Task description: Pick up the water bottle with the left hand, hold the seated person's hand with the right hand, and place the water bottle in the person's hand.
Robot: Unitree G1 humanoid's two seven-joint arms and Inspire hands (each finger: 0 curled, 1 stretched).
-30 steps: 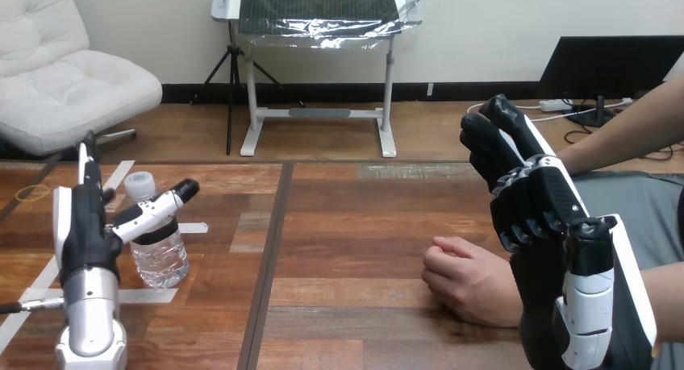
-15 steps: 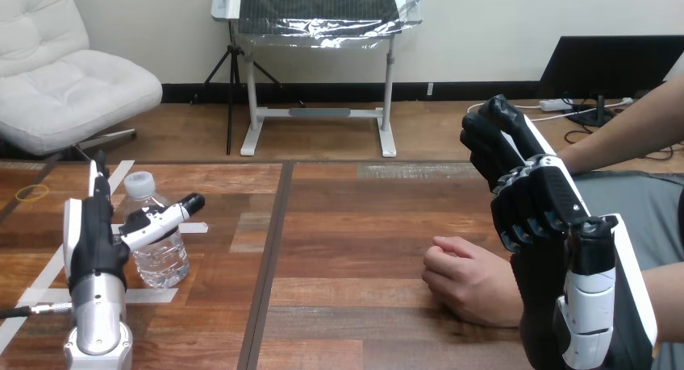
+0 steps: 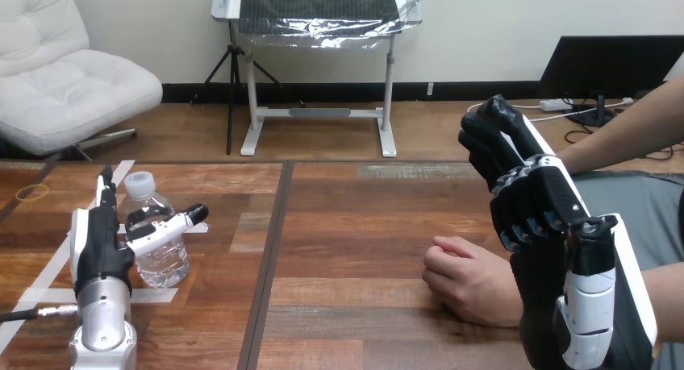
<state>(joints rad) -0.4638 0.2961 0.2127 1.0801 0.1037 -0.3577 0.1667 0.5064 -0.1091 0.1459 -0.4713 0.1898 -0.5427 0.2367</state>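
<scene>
Since 0.5 s ago: the left hand has closed in on the bottle. The thumb still reaches straight across its near side. Bottle, right hand and person's hand have not shifted.

Left end of table: the bottle stands upright near the left edge, cap on, base on the wood. The left hand is just left of it and touching. One part of the hand points upright along the bottle's left side; the straight thumb crosses its front below the shoulder, the tip reaching just past its right side. Read as an open hand, not a grip on the bottle.

Right end: the person's hand rests on the table near the right edge as a loose fist. The right hand is raised above and just right of it, apart from it, fingers extended, holding nothing.

Count: bottle 1; robot hands 2; person's hand on table 1.
</scene>
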